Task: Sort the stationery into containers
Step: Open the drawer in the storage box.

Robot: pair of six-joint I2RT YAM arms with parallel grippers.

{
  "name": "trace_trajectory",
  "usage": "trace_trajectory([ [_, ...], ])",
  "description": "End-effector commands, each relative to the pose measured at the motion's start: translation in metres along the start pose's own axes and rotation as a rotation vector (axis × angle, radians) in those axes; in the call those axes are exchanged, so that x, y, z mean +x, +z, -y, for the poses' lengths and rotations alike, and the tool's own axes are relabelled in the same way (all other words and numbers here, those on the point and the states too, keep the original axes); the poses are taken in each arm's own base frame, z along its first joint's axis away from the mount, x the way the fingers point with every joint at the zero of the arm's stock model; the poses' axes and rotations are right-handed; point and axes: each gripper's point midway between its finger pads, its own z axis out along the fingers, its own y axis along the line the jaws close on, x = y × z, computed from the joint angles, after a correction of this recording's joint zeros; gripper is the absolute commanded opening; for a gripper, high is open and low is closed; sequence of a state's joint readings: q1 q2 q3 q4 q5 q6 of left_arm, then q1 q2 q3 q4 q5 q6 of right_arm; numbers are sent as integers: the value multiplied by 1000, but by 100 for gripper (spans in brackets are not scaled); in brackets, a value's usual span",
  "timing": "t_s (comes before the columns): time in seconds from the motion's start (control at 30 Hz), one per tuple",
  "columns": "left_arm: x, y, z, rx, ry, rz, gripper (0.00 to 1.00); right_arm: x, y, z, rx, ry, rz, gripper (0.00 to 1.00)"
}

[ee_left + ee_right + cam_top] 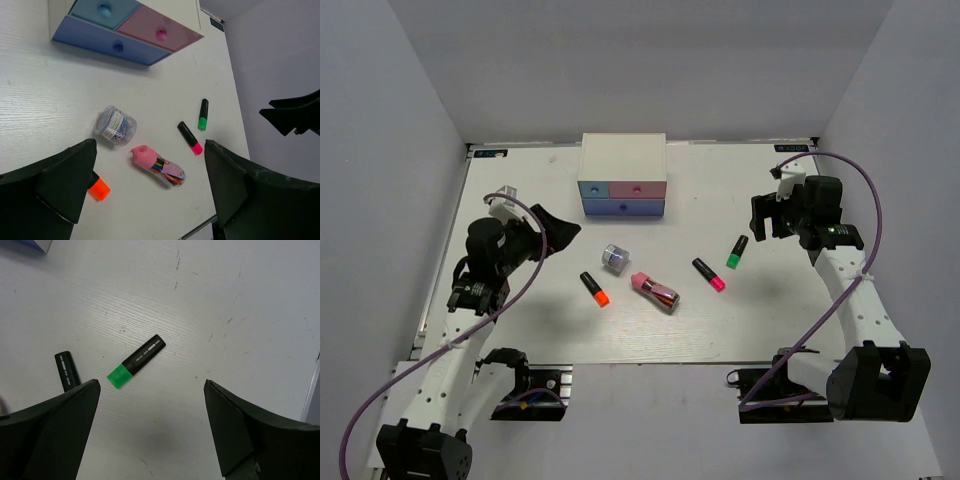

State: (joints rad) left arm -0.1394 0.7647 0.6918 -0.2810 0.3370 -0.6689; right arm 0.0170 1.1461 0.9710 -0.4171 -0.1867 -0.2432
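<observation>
The white cabinet (623,160) stands at the back with a light blue (104,10), a pink (161,34) and a darker blue drawer (117,47), all shut. On the table lie the orange marker (594,289), clear-purple round piece (614,258), pink-capped tube (655,289), magenta marker (709,274) and green marker (737,251). My left gripper (555,232) is open and empty, held above the table left of the round piece (115,125) and tube (157,165). My right gripper (765,215) is open and empty, held above the table just right of the green marker (136,361).
The white table (520,330) is walled by grey panels on the left, back and right. A purple cable (865,190) loops off the right arm, another off the left arm. The right gripper's dark fingers (295,115) show at the left wrist view's right edge.
</observation>
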Motion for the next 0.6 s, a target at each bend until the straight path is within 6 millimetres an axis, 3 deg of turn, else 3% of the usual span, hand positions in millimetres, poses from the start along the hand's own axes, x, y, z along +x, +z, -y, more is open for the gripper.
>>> trace_trajectory([
  [0.0, 0, 2, 7, 55, 27, -5, 100, -7, -1, -1, -10, -16, 16, 90],
  [0.27, 2, 15, 7, 78, 35, -28, 100, 8, -1, -14, -122, -172, -25, 90],
  [0.37, 1, 22, 6, 85, 35, -34, 95, 16, 0, -16, -136, -191, -61, 90],
  [0.47, -1, 29, 10, 112, 41, -39, 82, 17, 1, -11, -121, -188, -89, 90],
  [0.5, -1, 30, 11, 121, 41, -45, 69, 16, 1, -10, -123, -195, -93, 90],
  [0.57, 7, 37, 5, 107, 30, -78, 52, 16, 1, -11, -140, -198, -115, 90],
])
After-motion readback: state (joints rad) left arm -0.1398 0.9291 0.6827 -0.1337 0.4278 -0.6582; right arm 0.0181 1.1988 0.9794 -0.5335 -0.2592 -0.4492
